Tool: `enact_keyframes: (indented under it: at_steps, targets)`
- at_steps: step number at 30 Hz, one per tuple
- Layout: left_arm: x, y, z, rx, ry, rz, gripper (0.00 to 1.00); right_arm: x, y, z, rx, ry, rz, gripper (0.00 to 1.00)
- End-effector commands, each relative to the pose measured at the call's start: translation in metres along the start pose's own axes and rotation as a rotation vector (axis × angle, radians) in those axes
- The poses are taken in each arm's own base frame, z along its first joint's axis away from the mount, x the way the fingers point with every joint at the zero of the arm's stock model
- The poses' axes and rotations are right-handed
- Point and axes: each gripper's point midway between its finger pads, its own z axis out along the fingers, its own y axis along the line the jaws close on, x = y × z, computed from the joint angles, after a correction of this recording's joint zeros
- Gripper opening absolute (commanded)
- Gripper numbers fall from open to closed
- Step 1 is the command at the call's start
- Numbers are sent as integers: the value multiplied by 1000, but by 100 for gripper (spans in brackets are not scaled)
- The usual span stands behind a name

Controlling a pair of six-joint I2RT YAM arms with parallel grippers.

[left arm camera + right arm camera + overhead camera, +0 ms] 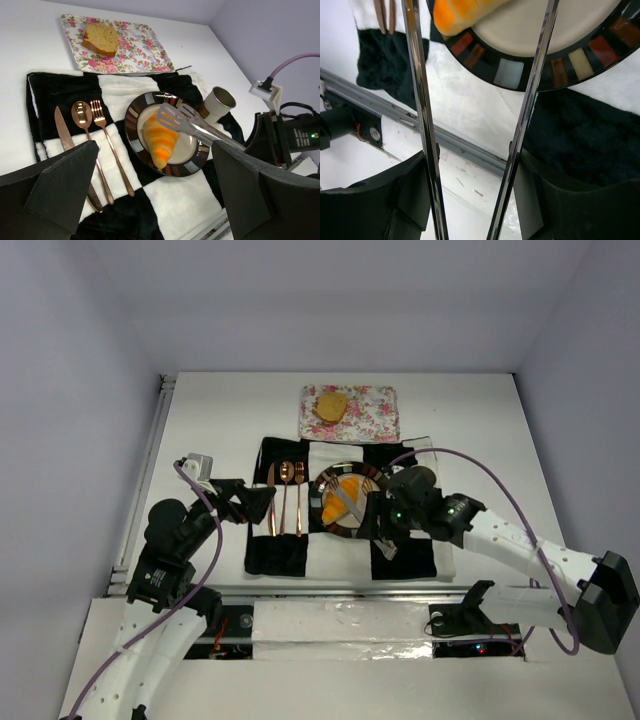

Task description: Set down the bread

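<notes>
Left gripper [258,502] is held wide open with nothing in it. It is parked over the left side of the checked cloth [50,95], likely so that it is out of the way. Just to its right, a knife [62,132], a spoon [81,114] and a fork [107,145] are laid side by side on the cloth, as is done for a meal.

Next to them the plate [131,125] is set, and the croissant [161,141] is seen lying on it, so that piece seems to be placed. Behind the plate, well apart from it, the slice of bread [100,39] is seen on the flowered tray [145,50]. It is judged that this piece is to be fetched next.

Tongs [186,122] are held over the croissant, their flat ends close to its top. It cannot be told if the croissant is pinched. A cup [218,102] is stood just beside the plate. The two long arms of the tongs are clamped by the right gripper [378,518], so the bread is not touched by the fingers.
</notes>
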Motion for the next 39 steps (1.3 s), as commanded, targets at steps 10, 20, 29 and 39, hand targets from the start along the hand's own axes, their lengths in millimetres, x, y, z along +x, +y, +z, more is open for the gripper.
enact_keyframes:
  at_steps: [10, 20, 29, 39]
  targets:
    - [-5, -5, 1, 24, -27, 9, 99, -103, 43, -17, -55, -340, 31, 58]
    - [-7, -6, -1, 26, -36, 11, 99, -222, 37, 34, -115, -374, 128, 52]
    - [-7, -8, -1, 38, -35, 12, 99, -266, -7, 109, -81, -285, 198, 51]
    - [-5, -8, 0, 41, -29, 11, 99, -272, -15, 149, -139, -229, 232, 44]
